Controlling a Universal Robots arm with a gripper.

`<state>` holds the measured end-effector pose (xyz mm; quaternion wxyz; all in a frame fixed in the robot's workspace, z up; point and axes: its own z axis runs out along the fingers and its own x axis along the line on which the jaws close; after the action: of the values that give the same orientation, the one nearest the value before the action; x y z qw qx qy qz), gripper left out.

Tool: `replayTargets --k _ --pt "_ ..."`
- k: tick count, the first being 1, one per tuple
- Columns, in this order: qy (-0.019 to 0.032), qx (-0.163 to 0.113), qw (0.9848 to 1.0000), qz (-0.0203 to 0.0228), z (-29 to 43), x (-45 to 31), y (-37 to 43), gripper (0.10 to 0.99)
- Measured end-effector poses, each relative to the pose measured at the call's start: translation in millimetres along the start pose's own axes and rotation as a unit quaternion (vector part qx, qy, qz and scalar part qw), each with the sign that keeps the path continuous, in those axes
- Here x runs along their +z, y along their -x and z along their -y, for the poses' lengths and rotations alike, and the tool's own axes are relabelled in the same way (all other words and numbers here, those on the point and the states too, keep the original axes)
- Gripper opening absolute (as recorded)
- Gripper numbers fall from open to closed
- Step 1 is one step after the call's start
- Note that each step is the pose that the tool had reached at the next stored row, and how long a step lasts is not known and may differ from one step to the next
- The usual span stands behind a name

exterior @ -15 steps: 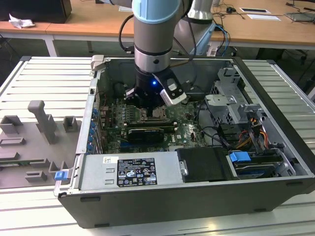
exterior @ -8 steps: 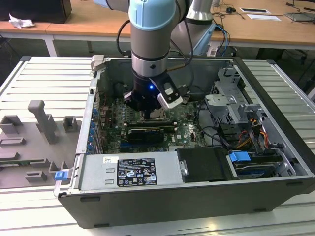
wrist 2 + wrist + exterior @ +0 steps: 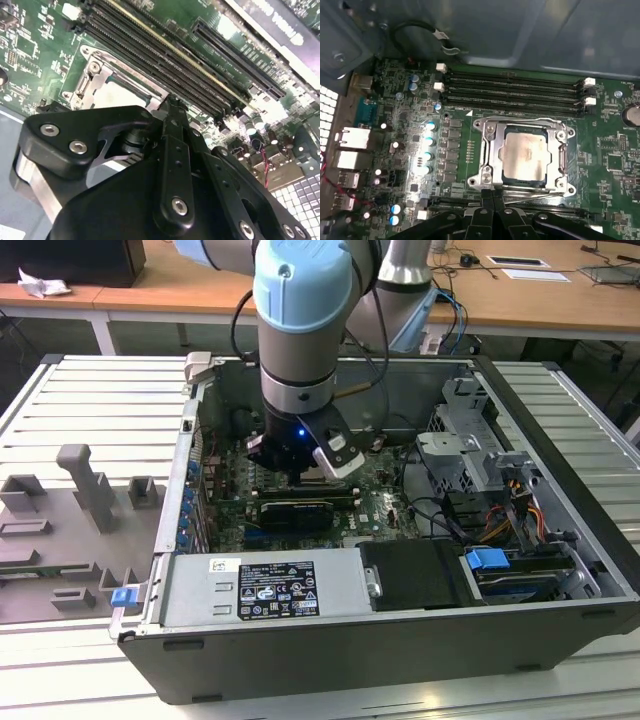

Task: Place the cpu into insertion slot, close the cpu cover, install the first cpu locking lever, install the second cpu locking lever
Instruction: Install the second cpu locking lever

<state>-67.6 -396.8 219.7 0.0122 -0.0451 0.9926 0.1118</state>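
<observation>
**Closed gripper at the edge of the covered CPU socket**

Nearest the lens in both wrist views, the black two-fingered gripper (image 3: 492, 196) is seen with its slim fingers (image 3: 172, 117) pressed together, nothing visibly held between them. Its tip is set at the silvery rim of the square insertion slot (image 3: 485, 131) on the green motherboard (image 3: 605, 150), just beside one edge of the socket, between it and a long black memory slot (image 3: 515, 90) in the second wrist view.

The small flat square cpu (image 3: 526, 156), with a pale silver-grey metal top, is seen lying seated in the socket. The thin silvery metal cpu cover (image 3: 490, 165), a frame with a large window, is seen lying flat around the chip, the chip's top showing through the window. Whether the thin locking levers along the socket's sides are latched cannot be told.

In the exterior view, the pale blue and grey robot arm (image 3: 300, 310) is seen reaching down into the open dark grey computer case (image 3: 330, 660), which is laid on a slatted white table (image 3: 90, 400).
</observation>
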Motion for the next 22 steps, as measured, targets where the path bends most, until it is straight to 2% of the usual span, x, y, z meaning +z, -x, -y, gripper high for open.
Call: replayTargets --k 1,2,7,14,15,18,22 --pt "0.0067 0.0 1.0 0.0006 0.6 0.8 -1.7 0.106" --pt "0.0096 0.0 1.0 0.0009 0.9 2.4 -2.4 0.106" --pt "0.0182 0.0 0.9998 0.0018 2.2 7.0 -3.3 0.106" --pt "0.0211 0.0 0.9998 0.0019 5.4 17.6 -4.7 0.106" --pt "0.0243 0.0 0.9997 0.0022 6.6 17.5 -5.2 0.106" --pt "0.0431 0.001 0.9991 0.004 11.5 15.4 -6.9 0.106" --pt "0.0537 0.001 0.9985 0.005 15.0 11.9 -7.2 0.106"
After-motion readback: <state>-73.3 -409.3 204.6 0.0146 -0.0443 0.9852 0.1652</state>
